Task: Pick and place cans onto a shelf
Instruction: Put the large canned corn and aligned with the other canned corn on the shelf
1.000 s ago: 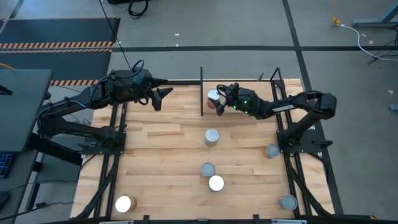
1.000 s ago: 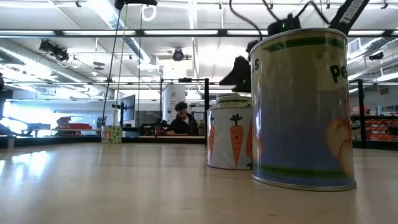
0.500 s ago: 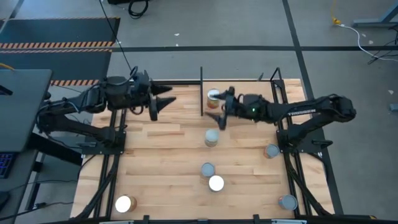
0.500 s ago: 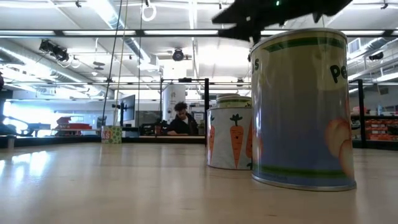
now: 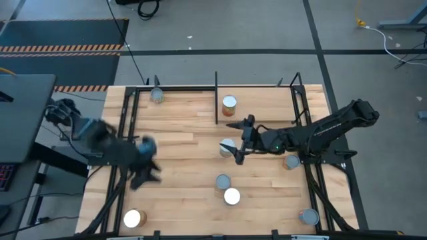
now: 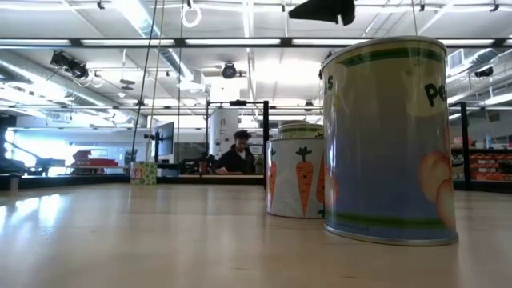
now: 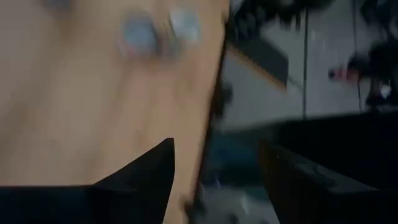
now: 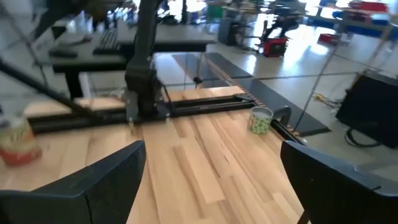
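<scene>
My right gripper point(image 5: 235, 141) is open and empty, hovering above a silver-topped can point(image 5: 227, 149) at the table's middle; its fingers show spread in the right wrist view point(image 8: 211, 152). An orange-labelled can point(image 5: 229, 104) stands upright on the shelf point(image 5: 267, 107) at the far edge, just right of a black post point(image 5: 215, 100). My left gripper point(image 5: 147, 172) is open and empty over the near-left part of the table, blurred by motion; its fingers show apart in the left wrist view point(image 7: 214, 155).
Two cans point(image 5: 223, 181) point(image 5: 231, 196) stand near the table's middle front; in the low view they are the carrot can point(image 6: 296, 180) and the peaches can point(image 6: 392, 136). More cans stand at the near left point(image 5: 132, 218), right point(image 5: 291, 161), near right point(image 5: 308, 216) and far left point(image 5: 157, 95).
My right gripper has come away from the orange-labelled can, which stays upright on the shelf, and has gone toward the near edge to above the middle can. My left arm has swung fast from the far-left side toward the table's near-left corner.
</scene>
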Controlling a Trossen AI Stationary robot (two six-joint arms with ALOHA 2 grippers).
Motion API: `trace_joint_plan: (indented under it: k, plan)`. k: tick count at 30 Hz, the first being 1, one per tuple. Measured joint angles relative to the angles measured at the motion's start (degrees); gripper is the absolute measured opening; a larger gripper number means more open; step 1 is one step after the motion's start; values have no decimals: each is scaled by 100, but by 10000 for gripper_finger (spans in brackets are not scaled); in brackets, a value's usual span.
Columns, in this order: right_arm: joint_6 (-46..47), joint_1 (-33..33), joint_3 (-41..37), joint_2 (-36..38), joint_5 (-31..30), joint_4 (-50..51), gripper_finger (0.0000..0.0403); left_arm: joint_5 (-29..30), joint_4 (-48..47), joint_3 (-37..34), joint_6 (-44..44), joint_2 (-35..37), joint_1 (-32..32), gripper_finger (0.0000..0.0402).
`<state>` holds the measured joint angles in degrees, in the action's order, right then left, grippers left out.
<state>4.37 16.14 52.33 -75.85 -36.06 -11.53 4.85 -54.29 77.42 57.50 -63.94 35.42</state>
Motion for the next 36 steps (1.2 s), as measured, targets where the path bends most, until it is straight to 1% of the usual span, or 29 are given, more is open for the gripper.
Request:
trace_joint_plan:
  k: [2, 4, 7, 9, 12, 16, 21, 24, 28, 31, 36]
  plan:
    - [290, 142, 18, 0, -349, 4, 381, -36, -198, -1, 563, -180, 560, 231]
    - [484, 282, 20, 0, -666, 6, 381, -111, -272, -1, 948, -410, 1070, 231]
    - [556, 497, 20, 0, -890, 17, 381, -293, -316, -1, 1393, -838, 1648, 231]
    - [875, 620, 20, 0, -1130, 19, 380, -623, -304, -1, 1647, -1127, 1920, 231]
    - [1247, 823, 20, 0, -1408, 9, 376, -1348, -303, -1, 2001, -1537, 2316, 231]
    - [1723, 1080, 22, 0, -1436, 137, 370, -1881, -296, -3, 2320, -1994, 2810, 231]
    - [2249, 1320, 22, 0, -1436, 254, 368, -2107, -299, -5, 2598, -2489, 2985, 221]
    - [2475, 1410, 22, -1, -1513, 258, 367, -2252, -385, -6, 2557, -2771, 2980, 207]
    - [2618, 1466, 22, -2, -1597, 260, 367, -2524, -777, -6, 2406, -3178, 2986, 188]
    - [2845, 1513, 20, -2, -1693, 264, 367, -2454, -796, -6, 2329, -3410, 3050, 179]
    - [2803, 1508, 20, -2, -1755, 266, 367, -2041, -726, -7, 2144, -3660, 3139, 178]
